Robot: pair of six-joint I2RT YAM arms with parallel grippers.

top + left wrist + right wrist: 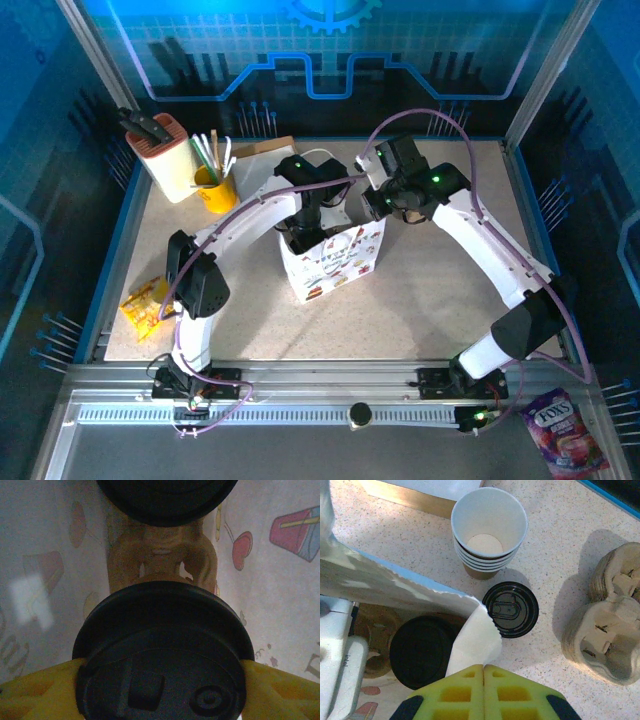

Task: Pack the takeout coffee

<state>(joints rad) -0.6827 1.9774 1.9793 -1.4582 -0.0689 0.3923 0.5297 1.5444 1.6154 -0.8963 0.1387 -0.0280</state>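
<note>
In the left wrist view a lidded cup [162,650] takes up the lower half of the frame. Its round black plastic lid is matte, with a raised rim, a small square tab and a ringed dimple. The left gripper [162,685] is closed around this cup, its yellow fingers [35,692] clasping it from the two bottom corners. Above the cup a tan moulded-pulp carrier [162,555] – rough, fibrous, with rounded ribs – runs up to a second black lid [167,497] at the top edge. On either side rise the walls of the paper bag [280,605], white and printed with drinks and hearts.

In the right wrist view the right gripper [483,675] sits at bottom centre. Its yellow waffle-moulded fingers are pressed together, pinching a curl of the bag's serrated white rim. Just beside the bag a loose lid [510,609] lies flat on the surface. Above it stands a stack of empty cups [490,530], brown outside and white within. At the right edge sit spare carriers [612,625], nested in a pile.

From the top camera the table [440,300] is speckled beige with a blue border and a metal rail along the bottom – the bag stands upright at its centre. A knife block [162,150] and a yellow pot of utensils [215,188] occupy the upper left. A yellow snack packet [145,302] lies at the left edge, and a purple sweet packet [562,428] (FOX'S on its label) lies at the lower right, off the tabletop. Blue-lit panels enclose the cell.
</note>
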